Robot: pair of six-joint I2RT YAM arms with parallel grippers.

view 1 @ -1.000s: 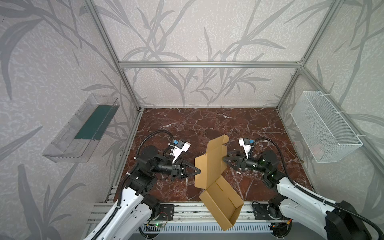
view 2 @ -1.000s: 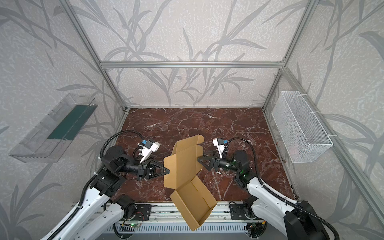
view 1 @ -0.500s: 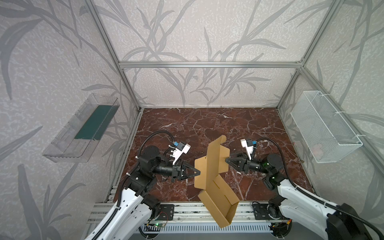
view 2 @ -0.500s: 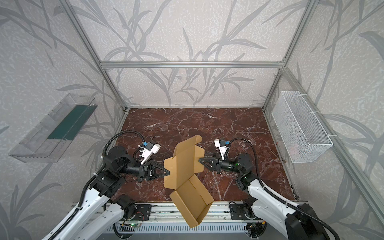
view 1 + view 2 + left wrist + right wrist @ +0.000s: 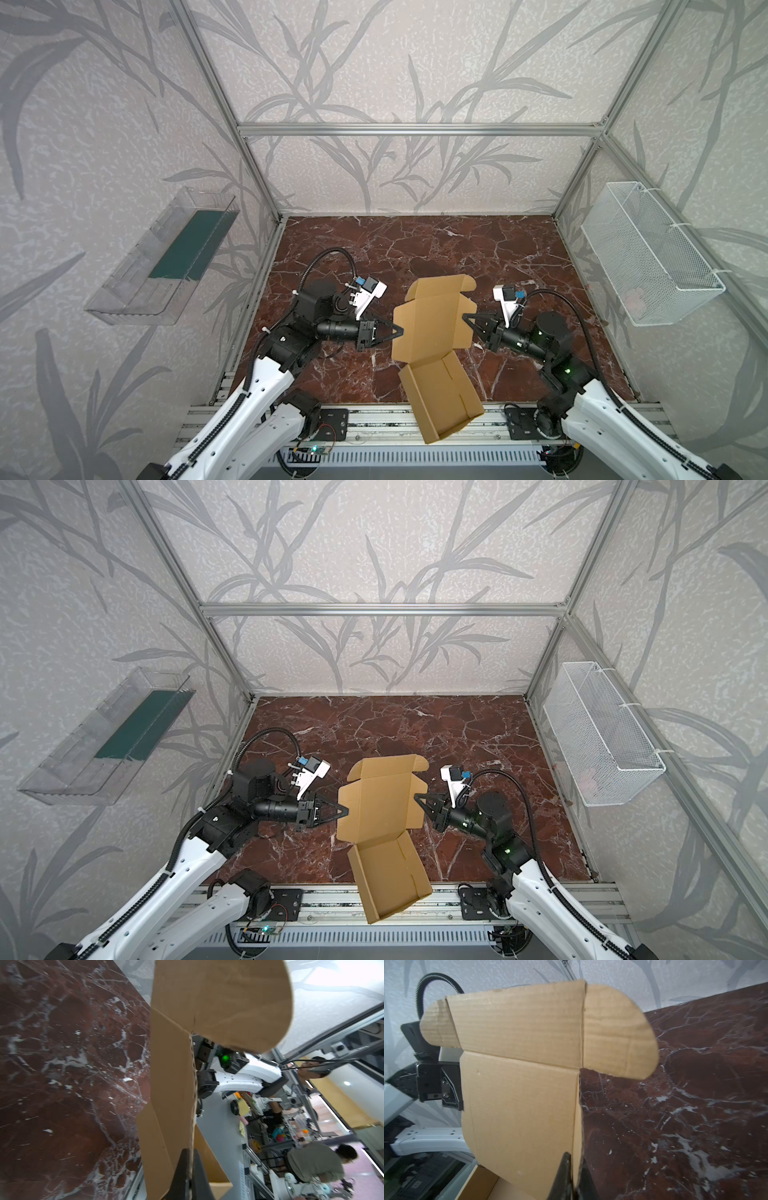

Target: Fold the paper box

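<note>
Left pincer [image 5: 400, 332] is clamping tight on the left edge of the box [image 5: 432, 328], its black fingers [image 5: 179, 1174] squeezing the raw corrugated edge. Right pincer [image 5: 466, 319] is nipping a narrow side flap on the opposite edge, jaws nearly together with only card between them.

The two are holding the box up near the middle of the worktop's front edge. It is a plain tan cardboard sheet, matte and faintly ribbed. Its broad lid panel is tilting upward, and a strip with two rounded ears is bending over at the far end. The near half, a shallow open trough with low walls, is sloping down and jutting past the front edge of the worktop [image 5: 415, 249], over the metal rail [image 5: 374, 419] carrying the arm bases. Whether the fold is touching the stone, I cannot tell.

The worktop is gleaming red-brown marble with white veins running through it. Walls [image 5: 374, 62] in pale grey textured paper with darker leaf shapes are closing in three sides, and a silver aluminium frame [image 5: 415, 129] is running along the corners.

On the left wall a clear plastic bin [image 5: 124, 303] is hanging with a dark green sheet [image 5: 187, 245] lying in it. On the right wall a white wire-mesh basket [image 5: 623, 249] is hanging. Something pale is sitting at its bottom, too faint to identify.
</note>
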